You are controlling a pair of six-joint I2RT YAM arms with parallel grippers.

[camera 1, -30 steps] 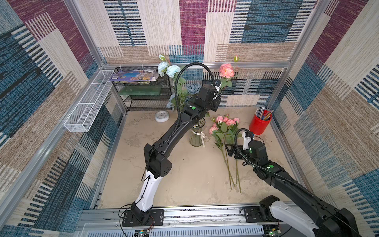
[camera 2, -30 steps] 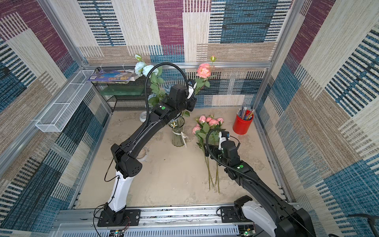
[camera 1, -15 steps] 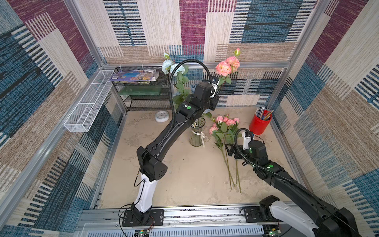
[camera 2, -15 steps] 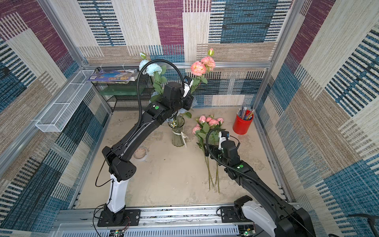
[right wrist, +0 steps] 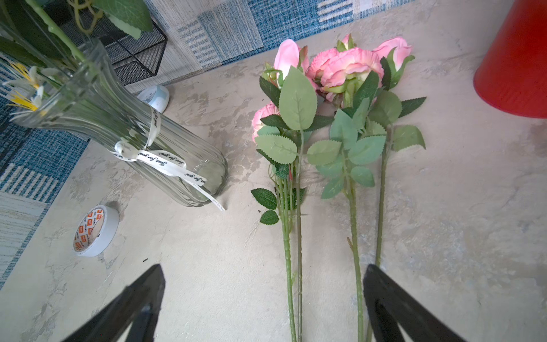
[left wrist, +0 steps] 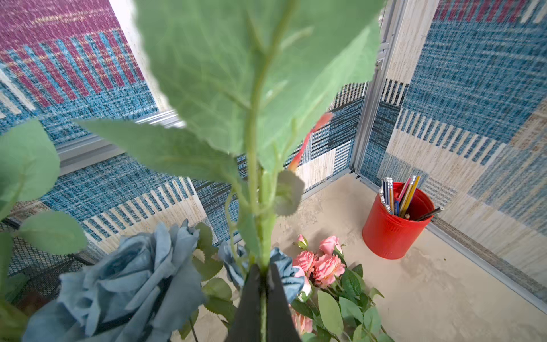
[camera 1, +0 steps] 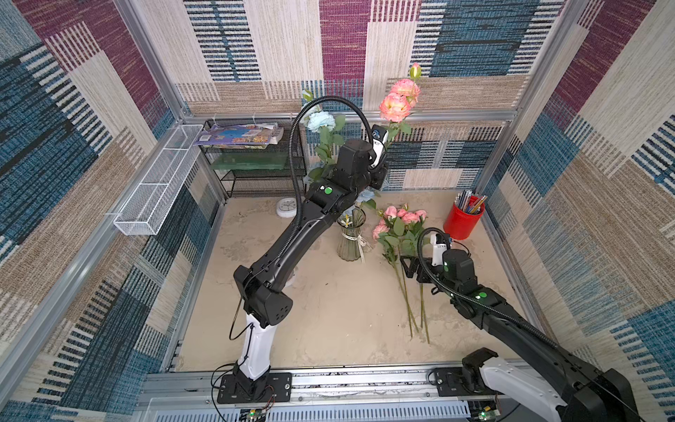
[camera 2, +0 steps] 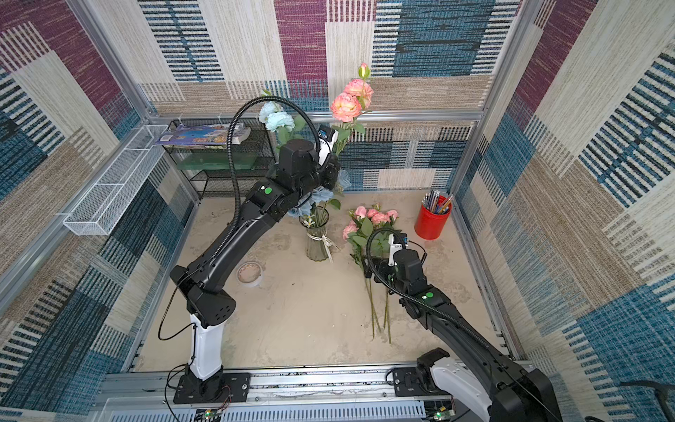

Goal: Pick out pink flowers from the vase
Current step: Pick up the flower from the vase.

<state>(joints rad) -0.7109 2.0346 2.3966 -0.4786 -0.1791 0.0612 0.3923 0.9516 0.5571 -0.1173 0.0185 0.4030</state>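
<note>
A lab test cell: aluminium framing [camera 1: 160,73] boxes in a sandy surface [camera 1: 328,321], patterned carpet panels [camera 1: 471,36] line the walls, and two robot arms are bolted to a metal rail [camera 1: 365,381] at the front.

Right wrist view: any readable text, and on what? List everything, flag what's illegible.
"Just for you": cursive, repeated along the white ribbon tied around the vase.
Tape roll: red-orange label blocks on the inner core, too small to read.
</note>
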